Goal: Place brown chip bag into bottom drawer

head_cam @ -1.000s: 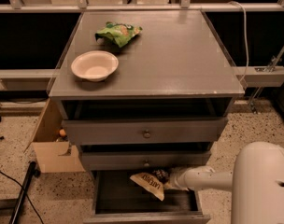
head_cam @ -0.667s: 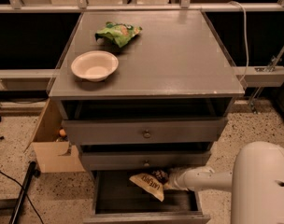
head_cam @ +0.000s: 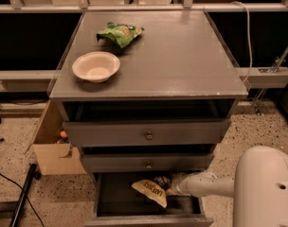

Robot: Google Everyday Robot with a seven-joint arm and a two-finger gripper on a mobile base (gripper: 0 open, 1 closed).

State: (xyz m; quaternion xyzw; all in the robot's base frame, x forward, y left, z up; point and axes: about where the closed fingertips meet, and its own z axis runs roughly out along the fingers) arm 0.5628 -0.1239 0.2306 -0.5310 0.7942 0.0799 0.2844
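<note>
little has visibly moved over the last second: the brown chip bag (head_cam: 150, 191) and the end effector (head_cam: 162, 181) sit slightly lower than in both earlier frames, so i read this as a slow lowering at the drop point and not a transit.

camera view: the bottom drawer (head_cam: 148, 220) is pulled out below the two shallower drawers, and the bag lies tilted inside its opening, pale end toward the front, dark lettered part toward the back right. the end effector is down in the drawer at the bag's upper right end, touching it or just beside it, with the white arm (head_cam: 205, 184) reaching in from the right. it shows only as a dark shape against the dark drawer, so i cannot tell whether it grips the bag or has let go. up on the counter (head_cam: 182, 56) the green chip bag (head_cam: 120, 33) and the white bowl (head_cam: 95, 66) are untouched.

my judgement: the bag is within the drawer's bounds, so the placing is nearly done. what is left is a confirmed release and a clean pull-out of the arm without dragging the bag over the drawer's front.
</note>
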